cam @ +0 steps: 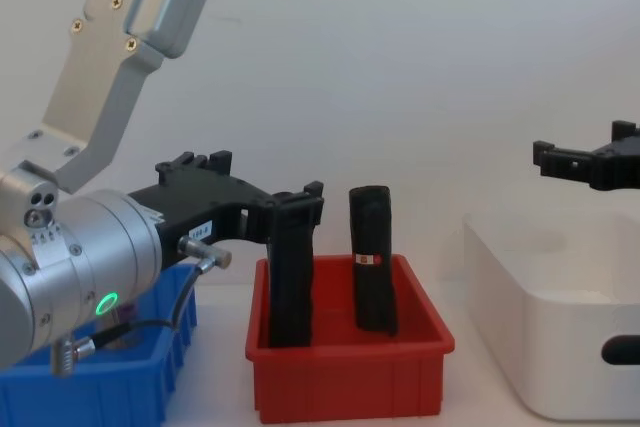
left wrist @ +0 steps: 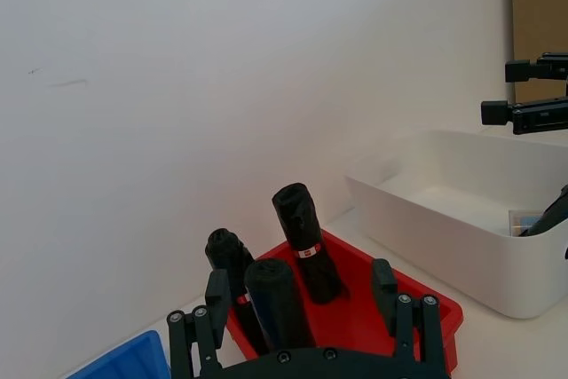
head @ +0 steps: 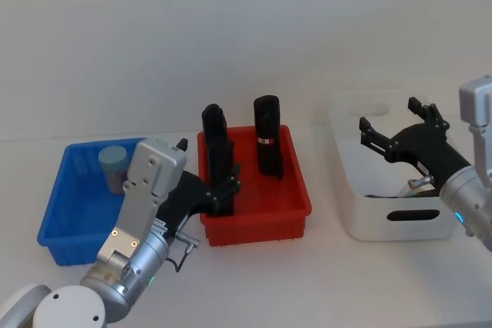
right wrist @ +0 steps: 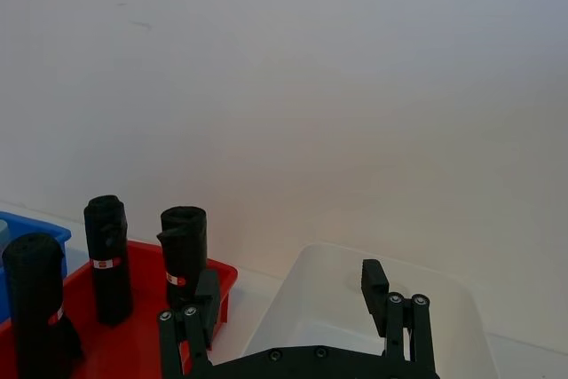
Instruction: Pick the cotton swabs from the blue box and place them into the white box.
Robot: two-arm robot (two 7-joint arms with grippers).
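the right tool (head: 392, 132) hangs released, fingers spread, above the white box (head: 350, 190) at 3 o'clock on the worktop (head: 254, 282). the left tool (head: 227, 190) is released too, over the front left of the red bin (head: 296, 205). one swab tub (head: 114, 165) stands in the blue box (head: 58, 224) at 9 o'clock.

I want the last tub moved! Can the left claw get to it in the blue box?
Probably yes. The tub stands alone in the blue box, top uncovered, and the open left claw hovers nearby over the red bin.
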